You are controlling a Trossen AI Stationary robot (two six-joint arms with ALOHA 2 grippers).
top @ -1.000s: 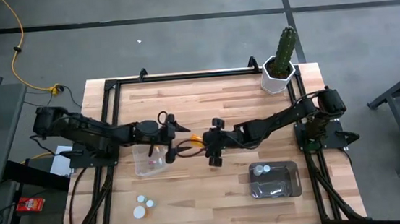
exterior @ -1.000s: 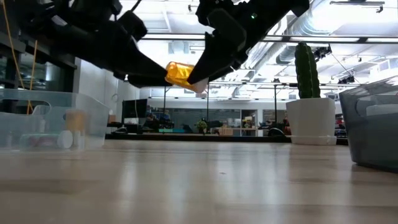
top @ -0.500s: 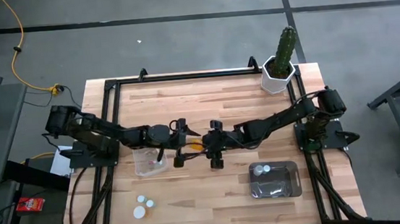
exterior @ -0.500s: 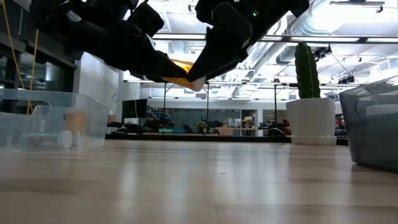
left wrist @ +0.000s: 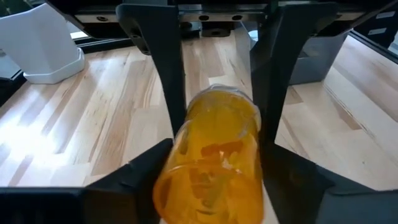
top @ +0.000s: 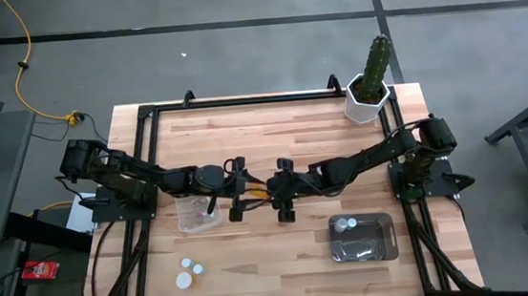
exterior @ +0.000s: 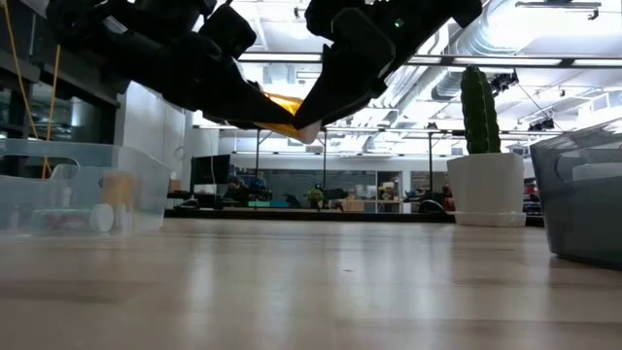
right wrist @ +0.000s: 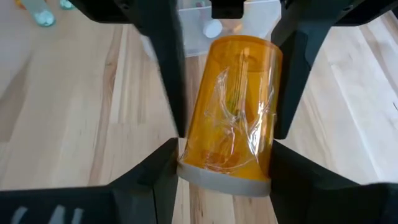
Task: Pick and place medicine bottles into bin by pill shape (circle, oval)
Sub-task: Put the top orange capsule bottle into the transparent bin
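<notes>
An orange medicine bottle (top: 259, 188) with a white cap hangs on its side above the table's middle. It also shows in the low view (exterior: 280, 105). My left gripper (top: 241, 186) comes at it from the left. My right gripper (top: 273, 187) comes at it from the right. The right is shut and the left is closing on the bottle, one at each end. Three loose bottles (top: 190, 269) stand near the front left. My left gripper has the orange bottle's closed bottom end (left wrist: 208, 186) between its two fingers (left wrist: 134, 177). The fingers come level from the table's left and lie along the bottle. The bottle is lifted clear and lies roughly level. My right gripper pinches the bottle's sides at the white cap end (right wrist: 224, 177) between its two fingers (right wrist: 158, 171). The fingers come slanting down from the table's right and lie along the bottle. The bottle hangs clear of the table between both grippers.
A clear bin (top: 198, 212) holding bottles stands left of centre, under my left arm. A dark bin (top: 361, 238) with white-capped bottles stands at the front right. A white pot with a cactus (top: 367, 86) stands at the far right corner.
My left gripper has gone toward the table's right, up to the orange bottle, and now has its fingers on either side of the bottle's bottom end. My right gripper has kept the bottle still in the air.
</notes>
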